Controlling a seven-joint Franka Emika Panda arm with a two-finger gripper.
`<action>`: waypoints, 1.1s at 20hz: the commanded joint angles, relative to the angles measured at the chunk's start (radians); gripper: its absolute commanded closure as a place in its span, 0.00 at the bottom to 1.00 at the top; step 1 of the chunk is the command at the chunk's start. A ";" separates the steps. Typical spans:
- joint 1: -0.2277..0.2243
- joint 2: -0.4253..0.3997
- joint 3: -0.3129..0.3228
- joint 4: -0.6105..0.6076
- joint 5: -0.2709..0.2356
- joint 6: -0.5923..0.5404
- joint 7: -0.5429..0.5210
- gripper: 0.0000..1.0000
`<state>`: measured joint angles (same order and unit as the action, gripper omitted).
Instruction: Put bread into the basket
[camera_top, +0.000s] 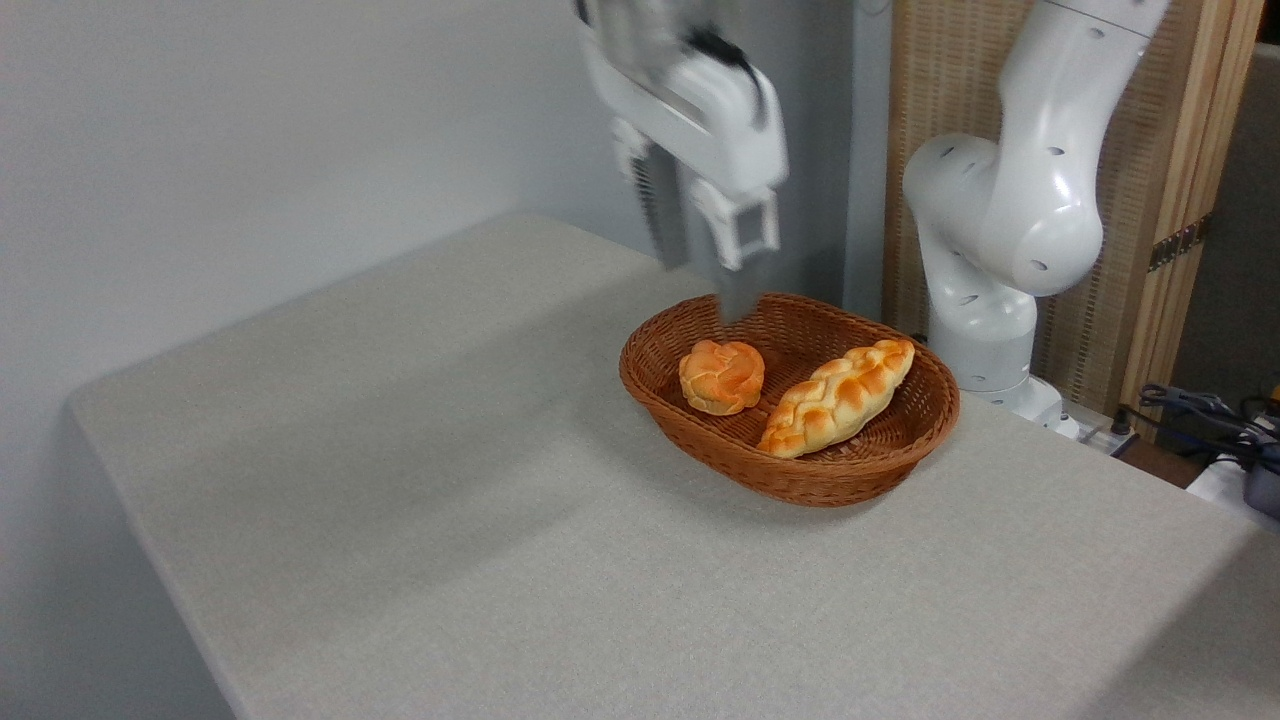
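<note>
Since long braided golden loaf (838, 398) already lies inside oval reddish-brown wicker basket (800, 480) beside round orange bun (721, 376), white jaws (715, 255) above back rim, blurred, empty, spread unclear; risk: clipping rim, shifting basket on grey desk (450, 500).

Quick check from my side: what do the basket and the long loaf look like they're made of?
The basket looks like woven wicker or rattan, reddish-brown with a slight sheen; the weave and thick braided rim show clearly. The loaf has a glossy golden-orange braided crust with pale yellow sides. Its very even colour and shine could mean a plastic or foam replica rather than real bread, but the picture cannot settle that.
</note>
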<state>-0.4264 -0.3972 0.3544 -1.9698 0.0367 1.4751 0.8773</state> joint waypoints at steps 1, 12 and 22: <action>0.096 0.227 -0.058 0.237 -0.059 0.014 0.008 0.00; 0.326 0.337 -0.297 0.332 -0.089 0.129 -0.035 0.00; 0.266 0.325 -0.212 0.304 -0.080 0.128 -0.066 0.00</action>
<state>-0.0975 -0.0612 0.0590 -1.6627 -0.0383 1.6002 0.8134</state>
